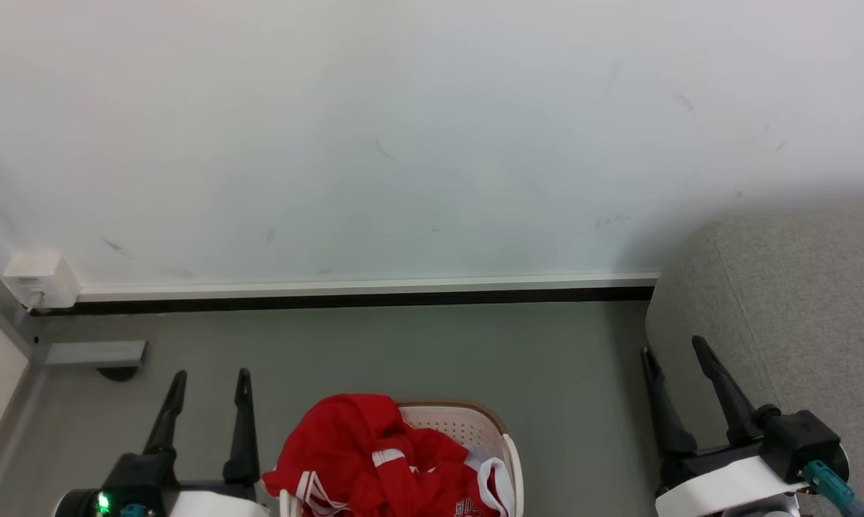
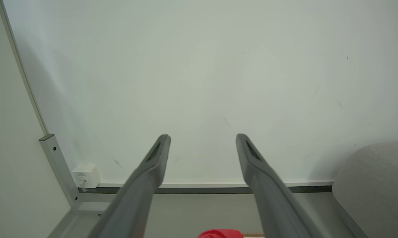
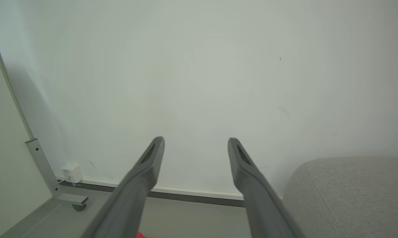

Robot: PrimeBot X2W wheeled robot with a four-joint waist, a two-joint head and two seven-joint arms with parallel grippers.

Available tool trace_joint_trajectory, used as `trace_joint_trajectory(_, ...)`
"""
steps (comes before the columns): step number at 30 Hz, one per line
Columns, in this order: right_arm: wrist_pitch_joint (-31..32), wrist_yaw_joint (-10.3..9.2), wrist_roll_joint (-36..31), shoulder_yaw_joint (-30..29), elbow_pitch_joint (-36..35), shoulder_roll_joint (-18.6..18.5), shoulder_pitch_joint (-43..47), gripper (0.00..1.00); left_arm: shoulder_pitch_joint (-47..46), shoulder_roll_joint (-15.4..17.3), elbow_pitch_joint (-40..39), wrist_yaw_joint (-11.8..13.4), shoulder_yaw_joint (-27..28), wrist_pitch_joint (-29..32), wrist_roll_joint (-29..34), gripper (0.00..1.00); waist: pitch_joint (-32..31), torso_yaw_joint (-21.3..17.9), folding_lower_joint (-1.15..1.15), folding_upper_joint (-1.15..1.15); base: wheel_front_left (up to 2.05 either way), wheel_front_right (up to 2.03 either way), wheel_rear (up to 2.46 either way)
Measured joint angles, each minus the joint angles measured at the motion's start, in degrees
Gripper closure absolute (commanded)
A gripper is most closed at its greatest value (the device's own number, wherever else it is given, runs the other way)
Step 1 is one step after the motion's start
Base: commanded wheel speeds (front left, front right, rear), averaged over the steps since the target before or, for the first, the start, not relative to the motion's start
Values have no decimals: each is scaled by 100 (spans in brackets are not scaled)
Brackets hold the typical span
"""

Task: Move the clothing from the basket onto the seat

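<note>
Spread, empty left gripper (image 1: 212,373) and right gripper (image 1: 671,345) hover; red white-trimmed clothing (image 1: 360,445) fills the cream perforated plastic basket (image 1: 475,420) at 6 o'clock; grey fabric seat (image 1: 798,301), 3 o'clock, awaits everything.

Bright red clothing (image 1: 352,445) with white trim and stripes, plus a bit of dark lettering. Cream-white basket (image 1: 467,425), dotted with little perforations, brown along the rim. Mid-grey woven-looking seat (image 1: 798,287), dull grey-green floor (image 1: 417,352), off-white scuffed wall (image 1: 403,143) with a white-over-black skirting strip (image 1: 367,291).
</note>
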Motion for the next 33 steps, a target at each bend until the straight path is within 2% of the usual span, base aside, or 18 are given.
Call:
trace_joint_trajectory(16,-1,0,286,-225,-182,-3,-212,0,-98,-63,-32,-162,182,0,-359,0,294,-169,0,0,0,0,0)
trace_joint_trajectory(33,-2,0,289,-426,-677,-32,-719,0,-967,-70,169,-414,162,0,-449,0,1458,-395,1,0,0,0,0)
